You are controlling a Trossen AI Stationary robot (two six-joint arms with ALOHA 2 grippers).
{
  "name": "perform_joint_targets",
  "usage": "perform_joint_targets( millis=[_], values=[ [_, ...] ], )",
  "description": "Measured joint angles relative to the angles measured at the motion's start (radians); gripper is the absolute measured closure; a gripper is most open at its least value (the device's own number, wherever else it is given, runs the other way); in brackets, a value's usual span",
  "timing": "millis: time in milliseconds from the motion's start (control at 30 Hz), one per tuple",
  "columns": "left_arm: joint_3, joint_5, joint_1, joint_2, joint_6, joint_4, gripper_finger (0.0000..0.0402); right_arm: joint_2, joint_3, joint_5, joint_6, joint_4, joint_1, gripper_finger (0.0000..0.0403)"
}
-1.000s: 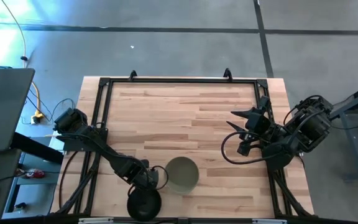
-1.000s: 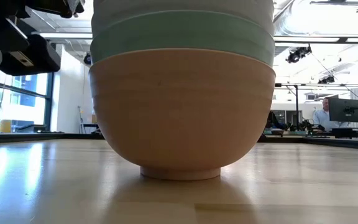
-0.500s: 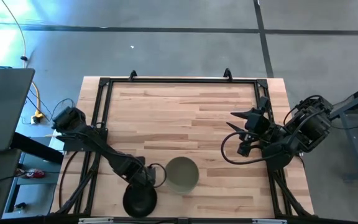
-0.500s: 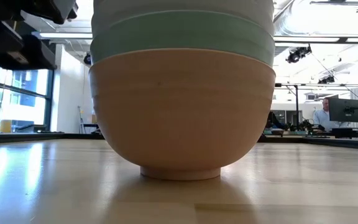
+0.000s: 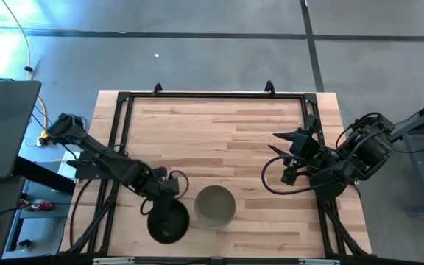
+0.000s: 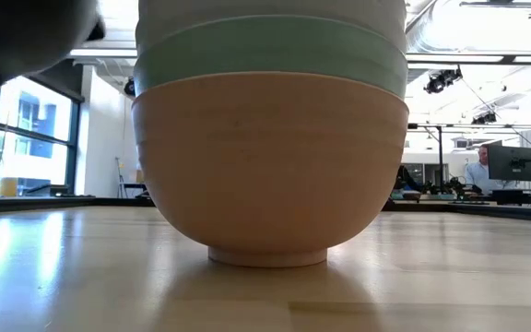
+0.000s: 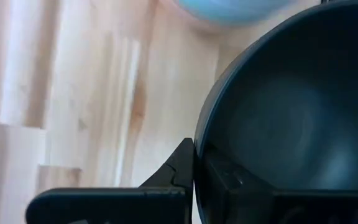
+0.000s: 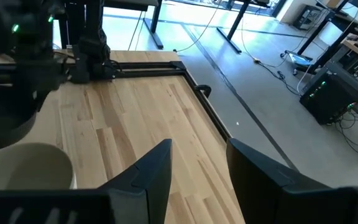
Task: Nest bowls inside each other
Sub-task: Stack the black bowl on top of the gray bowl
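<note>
One black bowl [image 5: 168, 221], pinched at its rim by the left pincer [image 5: 169, 193], has been swung up beside the stack [image 5: 215, 207] near the surface's [image 5: 219, 132] front edge. Four bowls are countable: olive-grey, mint [image 6: 270, 53], peach [image 6: 270, 161], black. The right pincer [image 5: 282, 143] is held partly open, empty.

Overhead and table-level views share the bowl stack [image 5: 215, 207].

Grey concrete floor [image 5: 197, 51] surrounds the wooden table [image 5: 219, 132]; tall windows [image 6: 26, 138] and a seated person [image 6: 476, 171] show behind.
</note>
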Motion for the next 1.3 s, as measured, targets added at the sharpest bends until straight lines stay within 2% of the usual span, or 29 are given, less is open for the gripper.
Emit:
perform_joint_targets(
  millis=[233,500,967,1300],
  values=[
    [0.075,-0.030,0.046,-0.065,0.001,-0.125,0.0401,0.000,0.000,0.000,-0.009,0.000,0.000,0.0256],
    [0.180,-0.018,0.114,-0.051,0.045,-0.189,0.0401,0.000,0.000,0.000,-0.020,0.000,0.000,0.0256],
    [0.296,-0.014,0.219,-0.040,0.073,-0.170,0.0401,0.000,0.000,-0.001,-0.027,0.000,0.000,0.0256],
    [0.380,-0.001,0.231,0.068,0.135,-0.175,0.0401,0.000,0.000,0.000,-0.027,0.000,0.000,0.0256]
  ],
)
